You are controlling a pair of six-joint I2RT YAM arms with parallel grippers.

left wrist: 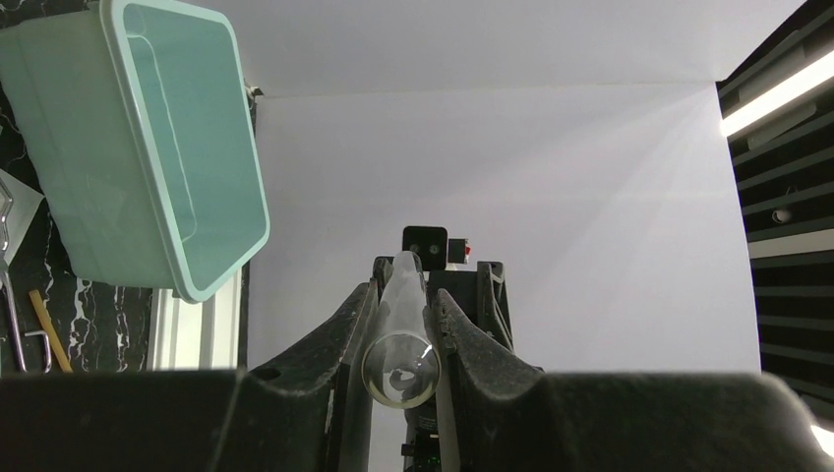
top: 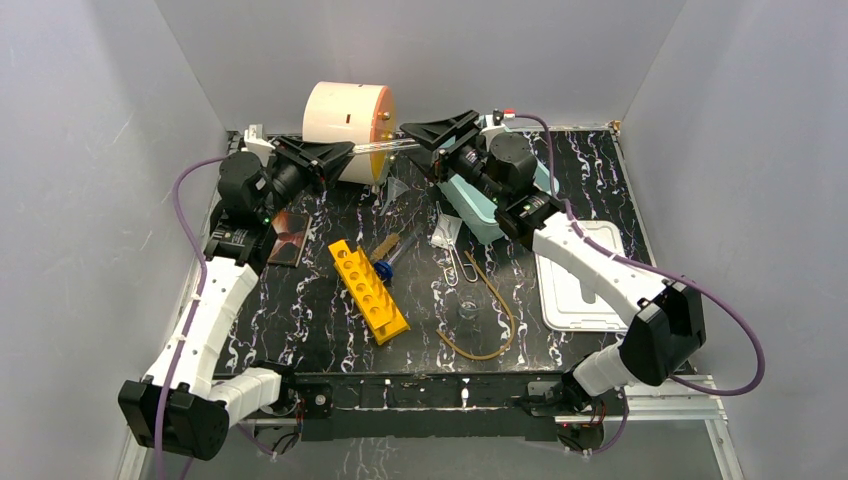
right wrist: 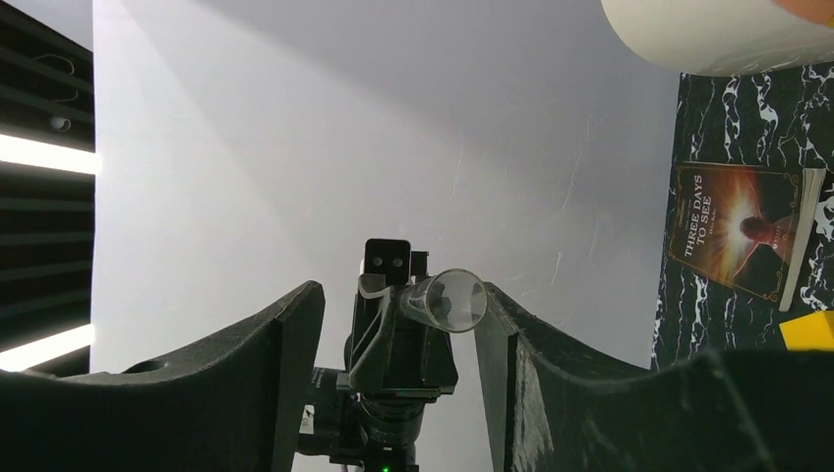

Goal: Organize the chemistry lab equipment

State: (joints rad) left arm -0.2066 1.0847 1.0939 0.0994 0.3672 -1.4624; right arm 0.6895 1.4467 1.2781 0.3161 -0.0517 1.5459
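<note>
A clear glass tube [top: 390,146] hangs level above the back of the table, and my left gripper [top: 338,153] is shut on one end of it. In the left wrist view the tube [left wrist: 401,339] is pinched between both fingers, its round end toward the camera. My right gripper [top: 428,133] faces the left one, open around the tube's other end. In the right wrist view that end [right wrist: 448,300] lies against one finger [right wrist: 497,324], and the other finger stands well apart. On the table lie a yellow tube rack [top: 368,290], a blue-tipped tool [top: 384,266], a glass funnel [top: 398,190], a small glass dish [top: 466,310] and a tan rubber loop [top: 492,312].
A mint bin [top: 472,205] stands under the right arm and also shows in the left wrist view [left wrist: 167,147]. Behind the grippers is a cream drum [top: 348,122]. A book [top: 288,238] lies at left, a white tray [top: 580,275] at right, and a wire clip [top: 455,265] mid-table.
</note>
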